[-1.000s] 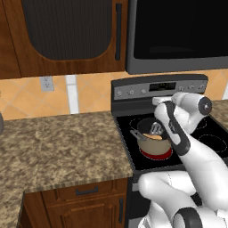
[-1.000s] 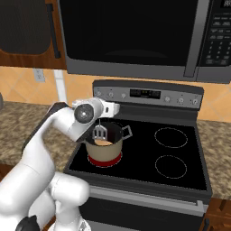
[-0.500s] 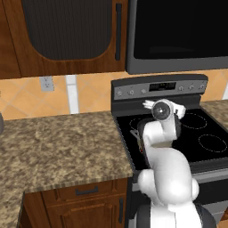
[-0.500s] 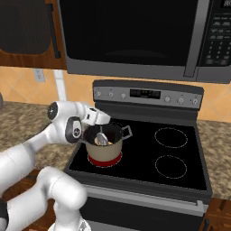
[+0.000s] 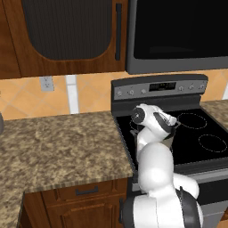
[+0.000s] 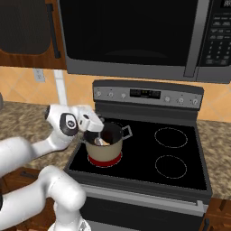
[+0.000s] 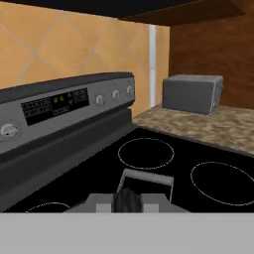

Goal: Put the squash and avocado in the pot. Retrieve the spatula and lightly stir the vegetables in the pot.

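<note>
The pot (image 6: 104, 145) stands on the near left burner of the black stove (image 6: 180, 149), a pale object showing inside it that is too small to identify. The white arm (image 6: 27, 151) comes in from the left with its forearm about level, and its claw (image 6: 95, 124) hangs just over the pot's left rim, pointing across the cooktop toward a grey toaster (image 7: 192, 93) on the far stone surface (image 7: 213, 124). The claw's fingers are closed on a dark handle.
</note>
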Motion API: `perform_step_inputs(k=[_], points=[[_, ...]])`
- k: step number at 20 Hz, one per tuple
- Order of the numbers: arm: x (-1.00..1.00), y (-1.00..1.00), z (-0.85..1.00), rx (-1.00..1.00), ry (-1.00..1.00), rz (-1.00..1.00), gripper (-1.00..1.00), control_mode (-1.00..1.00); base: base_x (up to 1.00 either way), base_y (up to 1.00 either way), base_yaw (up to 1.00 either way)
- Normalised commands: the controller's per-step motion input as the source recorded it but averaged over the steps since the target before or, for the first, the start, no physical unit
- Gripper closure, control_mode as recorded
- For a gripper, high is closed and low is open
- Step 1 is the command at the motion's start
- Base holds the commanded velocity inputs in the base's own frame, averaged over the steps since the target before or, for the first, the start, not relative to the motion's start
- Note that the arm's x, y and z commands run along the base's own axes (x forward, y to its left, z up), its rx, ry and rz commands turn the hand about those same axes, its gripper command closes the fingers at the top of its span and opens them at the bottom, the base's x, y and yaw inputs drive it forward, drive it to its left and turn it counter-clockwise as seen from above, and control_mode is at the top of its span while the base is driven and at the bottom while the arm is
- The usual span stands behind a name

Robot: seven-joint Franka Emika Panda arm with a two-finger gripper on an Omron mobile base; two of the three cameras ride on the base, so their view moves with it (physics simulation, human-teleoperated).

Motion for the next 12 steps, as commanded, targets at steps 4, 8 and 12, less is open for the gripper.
perform_step_inputs(k=[4, 8, 12], points=[[0.10, 0.00, -0.16, 0.02, -0.09, -0.10, 1.00, -1.00, 0.00, 0.00, 0.00], [0.12, -0.01, -0.06, 0.00, -0.16, -0.04, 1.00, -1.00, 0.00, 0.00, 0.00], [0.00, -0.04, 0.04, 0.00, -0.25, -0.01, 1.00, -1.00, 0.00, 0.00, 0.00]])
